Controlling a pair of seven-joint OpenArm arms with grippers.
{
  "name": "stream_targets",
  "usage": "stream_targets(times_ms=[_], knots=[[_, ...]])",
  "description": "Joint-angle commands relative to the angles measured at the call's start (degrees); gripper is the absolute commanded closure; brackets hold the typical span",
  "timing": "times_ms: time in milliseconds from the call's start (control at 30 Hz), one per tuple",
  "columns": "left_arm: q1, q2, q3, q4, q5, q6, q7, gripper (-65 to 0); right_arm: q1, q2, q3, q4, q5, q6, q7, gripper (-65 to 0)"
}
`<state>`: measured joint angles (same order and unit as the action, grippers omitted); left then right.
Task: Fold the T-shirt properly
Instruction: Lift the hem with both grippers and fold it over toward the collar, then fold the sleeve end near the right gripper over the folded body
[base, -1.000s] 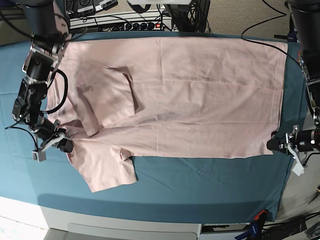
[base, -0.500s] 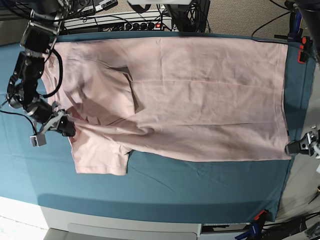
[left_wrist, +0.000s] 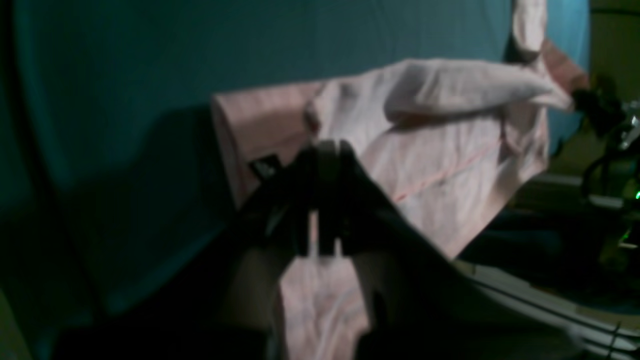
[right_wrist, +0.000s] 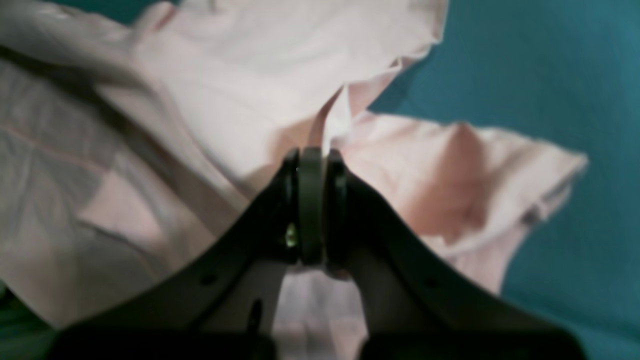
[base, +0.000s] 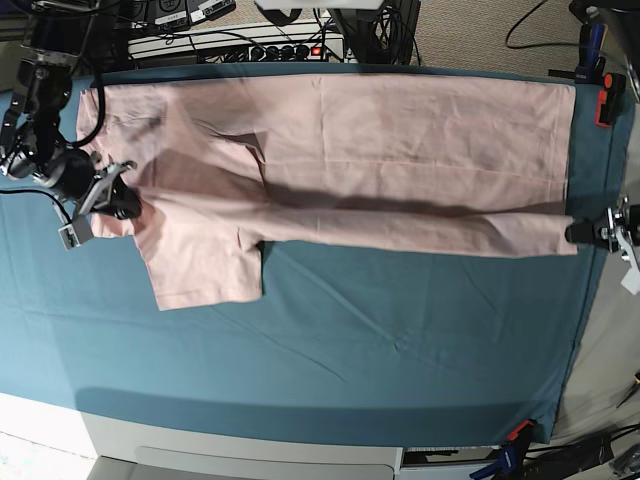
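Observation:
The pale pink T-shirt lies plain side up across the far half of the teal table cloth. Its near edge is lifted into a long taut fold between my two grippers. My right gripper is at the base view's left, shut on the shirt near the shoulder; the right wrist view shows its fingertips pinching pink fabric. One sleeve hangs down onto the cloth beside it. My left gripper is at the right edge, shut on the hem corner, and its jaws are pressed on pink cloth.
A power strip and cables run along the table's far edge. Orange clamps hold the cloth at the far right and the near right corner. The white table front borders the near side.
Both grippers have carried the shirt's near edge up and toward the far side. The shirt's visible area has narrowed, and the near sleeve has slid farther back.

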<state>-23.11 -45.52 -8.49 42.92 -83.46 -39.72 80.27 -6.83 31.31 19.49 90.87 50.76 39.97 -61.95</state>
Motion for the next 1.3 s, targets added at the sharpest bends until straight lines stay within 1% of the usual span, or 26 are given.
stream_targets(times_ms=[0, 133, 267, 533, 800, 967, 1000, 1033, 1067, 1100, 1133, 1167, 1267], knots=[[-0.3, -2.2, -0.3, 2.0, -1.5, -0.3, -0.3, 0.0, 0.2, 2.1, 0.6, 1.0, 0.6, 0.0, 0.7, 0.0], [3.5, -3.8, -0.3, 6.2, -1.5, -0.3, -0.3, 0.0, -1.3, 3.9, 0.9, 1.0, 0.7, 0.0, -1.6, 0.0], [6.1, -5.0, -0.3, 7.5, -1.5, -0.3, -0.3, 0.0, -3.2, 4.2, 0.9, 1.0, 0.7, 0.0, -2.4, 0.0], [9.0, -4.9, -0.3, 7.5, -1.5, -0.3, -0.3, 0.0, -6.7, 4.2, 0.9, 1.0, 1.0, 0.0, -2.7, 0.0], [9.0, -4.9, -0.3, 7.5, -1.5, -0.3, -0.3, 0.0, -6.8, 4.1, 0.9, 1.0, 1.3, 0.0, -3.2, 0.0], [9.0, -5.0, -0.3, 7.5, -1.5, -0.3, -0.3, 0.0, -6.8, 4.1, 0.9, 1.0, 1.3, 0.0, -5.6, 0.0], [9.0, -5.0, -0.3, 7.5, -1.5, -0.3, -0.3, -6.1, -6.8, 4.1, 0.9, 1.0, 1.3, 0.0, -5.8, 0.0], [9.0, -5.0, -0.3, 7.5, -1.5, -0.3, -0.3, -14.8, -6.8, 4.1, 0.9, 1.0, 1.3, 0.0, -5.8, -4.7], [9.0, -5.0, -0.3, 7.5, -1.5, -0.3, -0.3, -23.0, -6.8, 4.1, 0.9, 1.0, 1.3, 0.0, -5.8, -15.1], [9.0, -5.0, -0.3, 7.5, -1.5, -0.3, -0.3, -29.5, -6.8, 4.1, 0.9, 1.0, 1.2, 0.0, -5.4, -24.5], [9.0, -5.0, -0.3, 7.5, -1.5, -0.3, -0.3, -33.8, -6.6, 4.1, 0.9, 1.0, 1.2, 0.0, -4.8, -30.1], [8.8, -5.0, -0.3, 7.6, -1.5, -0.3, -0.3, -35.8, -6.4, 4.0, 1.0, 1.0, 1.2, 0.0, -4.2, -31.1], [8.5, -5.0, -0.4, 8.2, -1.5, -0.3, -0.3, -36.0, -3.9, 1.8, 3.3, 1.0, 0.6, 0.0, -3.3, -31.1]])
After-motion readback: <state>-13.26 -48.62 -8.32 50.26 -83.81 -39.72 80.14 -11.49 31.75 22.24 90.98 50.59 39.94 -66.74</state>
